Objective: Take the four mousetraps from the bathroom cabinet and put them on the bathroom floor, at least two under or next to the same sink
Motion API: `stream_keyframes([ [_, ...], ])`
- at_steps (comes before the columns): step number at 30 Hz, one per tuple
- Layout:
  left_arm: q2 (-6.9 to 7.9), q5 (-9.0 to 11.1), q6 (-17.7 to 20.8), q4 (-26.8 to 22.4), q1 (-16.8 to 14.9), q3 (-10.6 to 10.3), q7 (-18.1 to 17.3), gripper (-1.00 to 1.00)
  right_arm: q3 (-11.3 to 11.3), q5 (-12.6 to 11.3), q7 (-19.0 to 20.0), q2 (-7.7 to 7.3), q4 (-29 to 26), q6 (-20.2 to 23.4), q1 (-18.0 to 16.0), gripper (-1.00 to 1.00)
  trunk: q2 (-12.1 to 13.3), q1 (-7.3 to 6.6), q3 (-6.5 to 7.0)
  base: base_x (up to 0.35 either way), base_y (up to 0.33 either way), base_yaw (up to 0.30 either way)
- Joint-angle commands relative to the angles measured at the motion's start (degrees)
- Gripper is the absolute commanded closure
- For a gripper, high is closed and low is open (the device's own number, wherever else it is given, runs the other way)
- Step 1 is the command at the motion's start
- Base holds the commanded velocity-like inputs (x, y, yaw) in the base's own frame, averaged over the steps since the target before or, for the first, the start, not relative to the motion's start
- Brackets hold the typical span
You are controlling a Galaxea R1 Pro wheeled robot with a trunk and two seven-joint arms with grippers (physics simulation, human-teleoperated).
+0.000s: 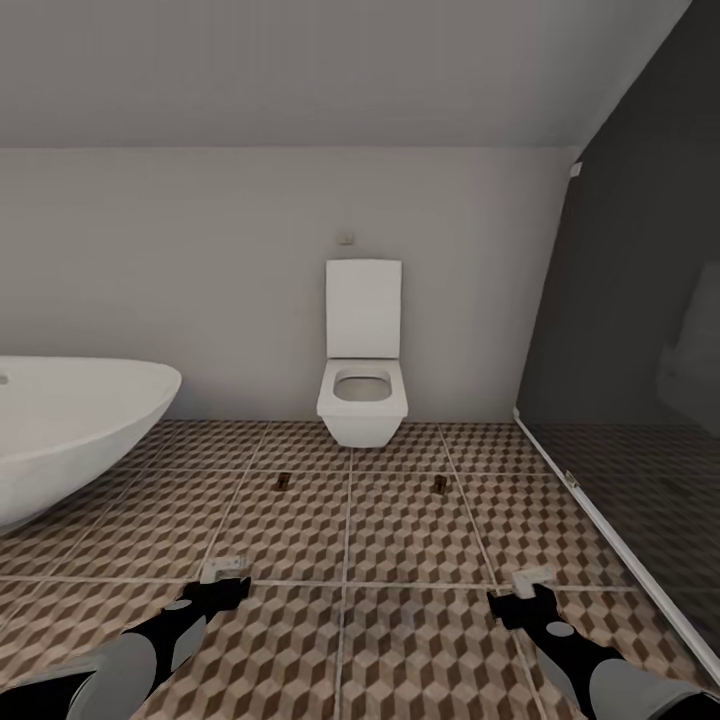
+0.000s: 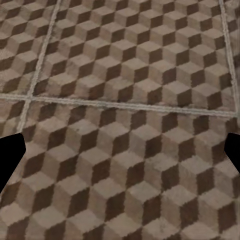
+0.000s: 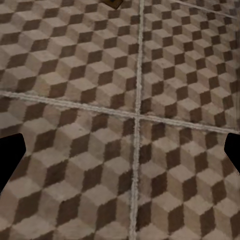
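Two small brown mousetraps lie flat on the cube-patterned bathroom floor (image 1: 400, 540) in front of the toilet, one to the left (image 1: 283, 481) and one to the right (image 1: 441, 486). An edge of one mousetrap (image 3: 114, 3) shows in the right wrist view. My left gripper (image 1: 222, 574) and right gripper (image 1: 527, 584) hang low over the tiles near the front, well short of the traps. In the wrist views, the left gripper (image 2: 120, 155) and the right gripper (image 3: 120, 155) are both open, with bare floor between the fingers. The cabinet and the sink are out of view.
A white toilet (image 1: 362, 392) stands against the far wall. The end of a white oval bathtub (image 1: 70, 430) juts in from the left. A dark glass partition (image 1: 640, 400) with a pale floor rail runs along the right.
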Motion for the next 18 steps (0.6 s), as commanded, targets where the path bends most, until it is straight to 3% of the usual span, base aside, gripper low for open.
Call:
stream_keyframes([
  [1, 0.02, -0.54, -0.20, 0.06, -0.03, 0.49, -0.16, -1.00, 0.43, -0.58, -0.17, -0.01, -0.05, -0.15, -0.02, -1.00, 0.00, -0.04, 0.17, 0.000, 0.000, 0.000],
  [18, 0.07, -0.53, -0.20, 0.05, -0.07, 0.66, -0.11, -1.00, 0.18, -0.91, -3.00, 0.03, -0.50, -1.22, -0.02, -1.00, 0.22, -0.47, 3.94, 0.000, 0.000, 0.000],
])
